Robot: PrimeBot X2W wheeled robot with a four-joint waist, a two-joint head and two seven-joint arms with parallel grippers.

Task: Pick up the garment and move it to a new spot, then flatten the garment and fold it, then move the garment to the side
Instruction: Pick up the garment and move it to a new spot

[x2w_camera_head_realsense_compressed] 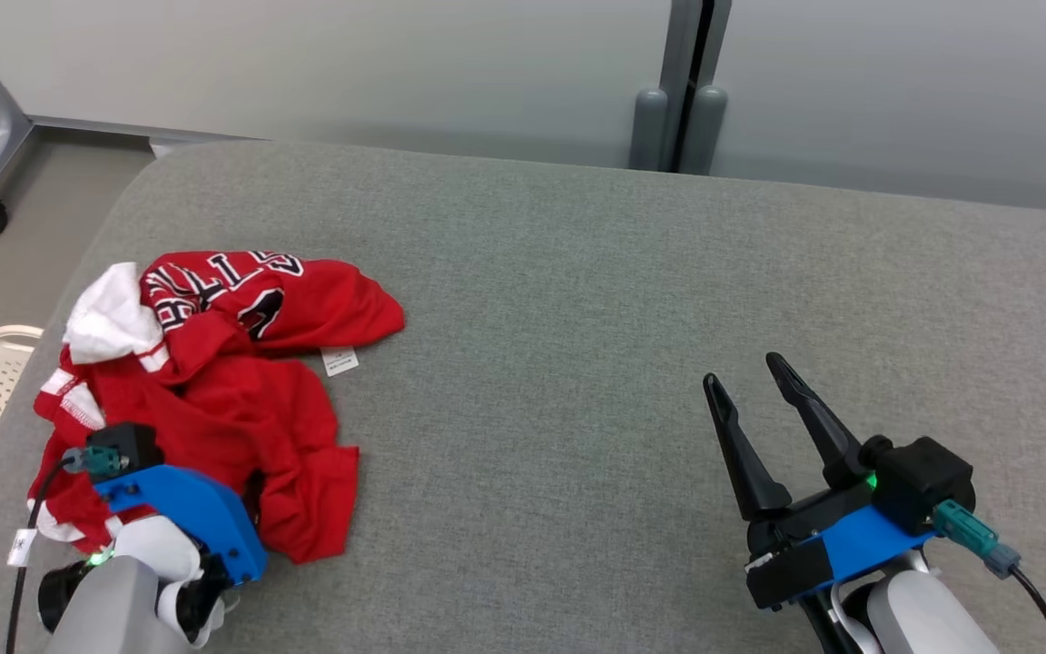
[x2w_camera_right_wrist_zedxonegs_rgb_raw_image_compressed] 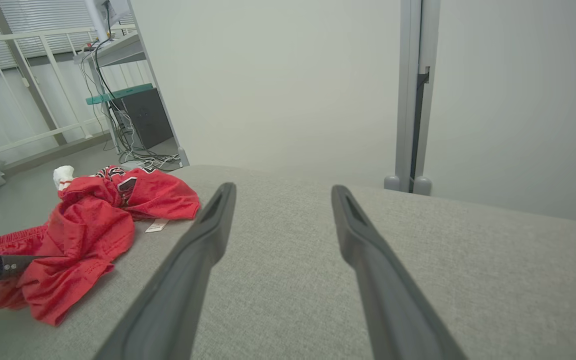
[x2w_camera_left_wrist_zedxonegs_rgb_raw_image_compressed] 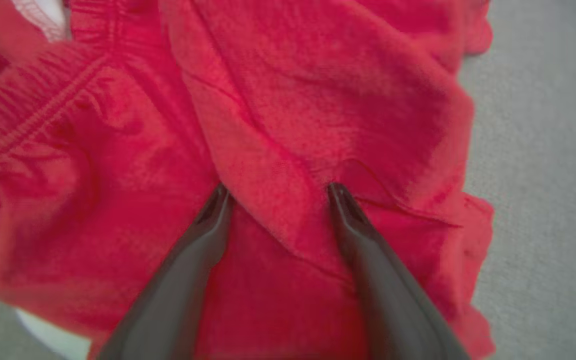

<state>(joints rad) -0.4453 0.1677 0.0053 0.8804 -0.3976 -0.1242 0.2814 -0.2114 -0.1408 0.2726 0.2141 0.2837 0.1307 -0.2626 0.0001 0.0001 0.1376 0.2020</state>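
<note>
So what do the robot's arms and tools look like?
Both the left tool and right tool have two long, dark, pointed fingers. Behind them sits a blue plate, a black box with a teal plug and black cable, and a little green light. The forearms are pale grey.

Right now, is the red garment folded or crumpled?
Crumpled: the red garment lies in a bunched heap on the grey table top, folds overlapping unevenly, white fabric sticking out at one end.
</note>
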